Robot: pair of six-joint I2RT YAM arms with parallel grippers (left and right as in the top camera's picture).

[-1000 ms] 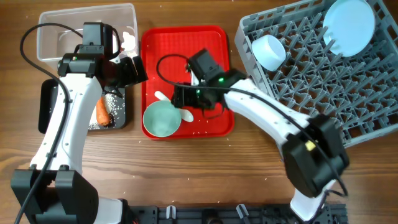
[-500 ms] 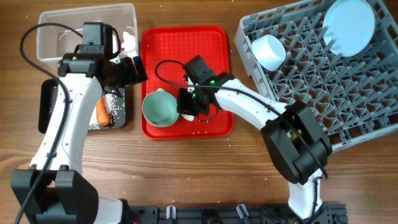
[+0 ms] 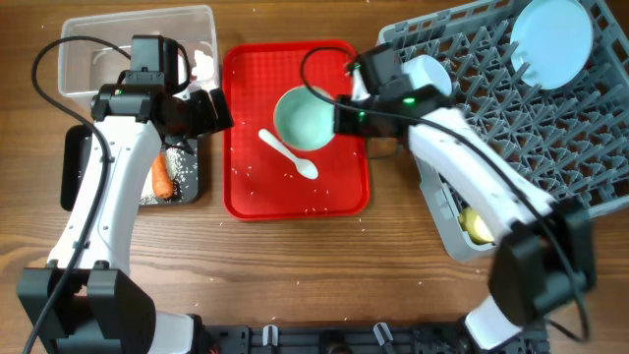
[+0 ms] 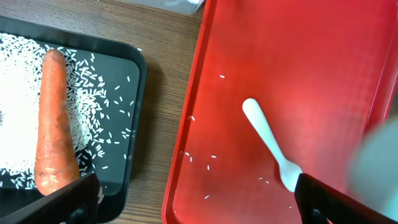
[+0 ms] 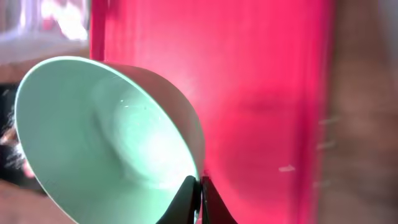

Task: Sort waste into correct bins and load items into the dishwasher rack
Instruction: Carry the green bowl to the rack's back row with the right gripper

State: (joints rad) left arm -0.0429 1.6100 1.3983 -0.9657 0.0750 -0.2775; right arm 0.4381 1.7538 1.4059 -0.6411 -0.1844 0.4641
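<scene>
Since the green bowl (image 3: pixel 303 116) belongs in the rack (image 3: pixel 550 147), my right gripper (image 5: pixel 200 199) clamps its rim, holding it above the red tray's (image 3: pixel 246 192) middle, while my left gripper (image 4: pixel 196 186) hangs spread wide.

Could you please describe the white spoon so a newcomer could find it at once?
Find the flat red tray at the table's middle, left of the grey rack. The white spoon lies diagonally on it, beside the pale green bowl; it is the only slender, handled thing there.
</scene>
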